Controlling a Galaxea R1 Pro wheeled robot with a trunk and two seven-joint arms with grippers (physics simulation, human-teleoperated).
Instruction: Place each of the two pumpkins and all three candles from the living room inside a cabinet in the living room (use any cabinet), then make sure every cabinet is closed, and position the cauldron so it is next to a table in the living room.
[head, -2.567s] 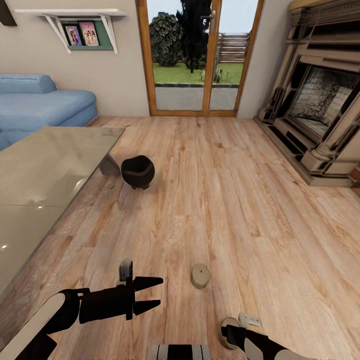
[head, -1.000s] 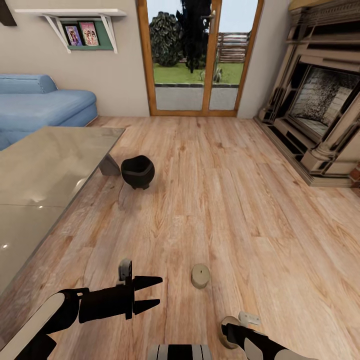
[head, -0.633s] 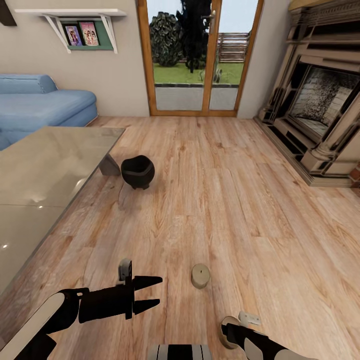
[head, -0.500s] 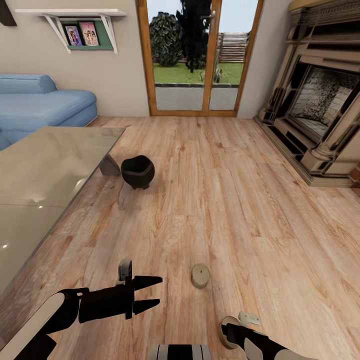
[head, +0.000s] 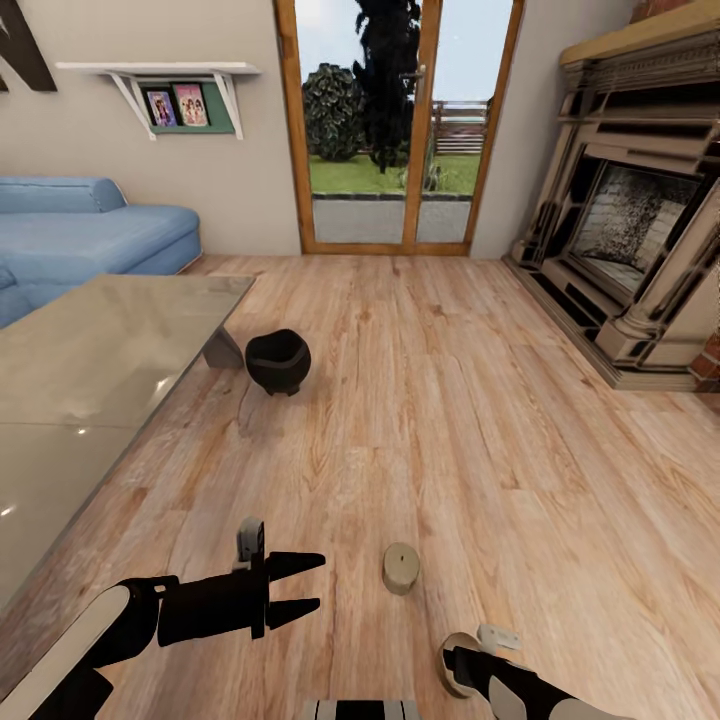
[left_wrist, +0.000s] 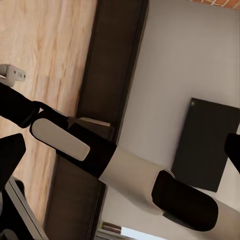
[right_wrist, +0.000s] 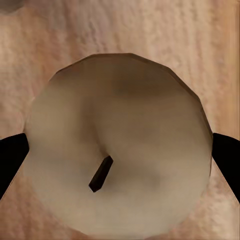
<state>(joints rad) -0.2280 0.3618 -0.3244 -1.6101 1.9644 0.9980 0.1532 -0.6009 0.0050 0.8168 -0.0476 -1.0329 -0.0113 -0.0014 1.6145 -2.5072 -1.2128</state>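
Note:
A stubby beige candle (head: 401, 567) stands on the wood floor between my two grippers. My left gripper (head: 303, 584) hovers open and empty to its left. My right gripper (head: 452, 662) reaches down at the view's lower edge, around a second candle (head: 447, 650). In the right wrist view this candle (right_wrist: 117, 150) shows its top and dark wick, and a black fingertip (right_wrist: 11, 157) presses each side. The black cauldron (head: 277, 360) sits on the floor beside the glass table's (head: 100, 350) corner. The dark-brown cabinet (left_wrist: 117, 60) runs along the wall in the left wrist view. The pumpkins are out of view.
A blue sofa (head: 90, 232) stands behind the table at the left. The fireplace (head: 640, 240) fills the right wall, and a glazed door (head: 390, 130) is straight ahead. A black TV (left_wrist: 210, 142) hangs above the cabinet. Open floor stretches between table and fireplace.
The whole head view has shifted, so the camera moved: room and free candle sit slightly lower in it. Both grippers keep their places in the picture.

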